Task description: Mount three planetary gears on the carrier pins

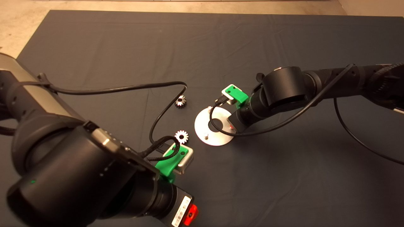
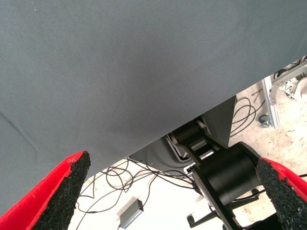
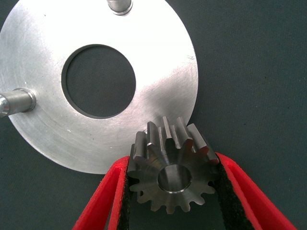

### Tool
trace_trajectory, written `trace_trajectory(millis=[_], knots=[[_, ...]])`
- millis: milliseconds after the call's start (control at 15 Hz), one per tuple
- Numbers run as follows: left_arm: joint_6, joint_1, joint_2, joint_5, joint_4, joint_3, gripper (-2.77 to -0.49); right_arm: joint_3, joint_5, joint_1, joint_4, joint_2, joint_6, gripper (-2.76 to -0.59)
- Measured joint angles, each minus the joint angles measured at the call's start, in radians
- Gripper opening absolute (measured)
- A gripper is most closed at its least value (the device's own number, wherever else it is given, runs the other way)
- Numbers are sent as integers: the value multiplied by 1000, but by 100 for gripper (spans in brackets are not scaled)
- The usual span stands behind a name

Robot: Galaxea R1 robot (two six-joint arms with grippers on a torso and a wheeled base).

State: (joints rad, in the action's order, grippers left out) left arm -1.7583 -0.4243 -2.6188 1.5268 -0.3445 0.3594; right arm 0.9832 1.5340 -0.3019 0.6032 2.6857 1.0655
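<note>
Steel gear [image 3: 170, 177] is clamped between the right pincer [image 3: 170, 191]'s red fingers [image 3: 103, 201], right at the edge of the disc [image 3: 158, 72]. Only two pins show in that wrist view, one [image 3: 17, 101] cut off by the frame edge, another [image 3: 120, 5] half cropped. From the head view the right arm hides the pincer and that side of the disc, so a third pin can't really be made out there. Two other gears lie on the mat [image 1: 284, 176]: one [image 1: 180, 101] beyond the disc's left side, one [image 1: 181, 136] near the left pincer [image 2: 172, 191], which hangs with fingers spread wide over the bench edge, holding nothing.
</note>
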Motion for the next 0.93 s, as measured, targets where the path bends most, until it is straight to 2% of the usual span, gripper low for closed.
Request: trace_trajectory(millis=[200, 400, 933], knots=[[0, 0, -2, 0, 0, 0, -75, 25, 0, 3, 4, 21, 0, -228], [0, 0, -7, 0, 0, 0, -75, 48, 8, 3, 5, 44, -1, -228], [0, 0, -10, 0, 0, 0, -75, 61, 3, 3, 6, 55, -1, -228]])
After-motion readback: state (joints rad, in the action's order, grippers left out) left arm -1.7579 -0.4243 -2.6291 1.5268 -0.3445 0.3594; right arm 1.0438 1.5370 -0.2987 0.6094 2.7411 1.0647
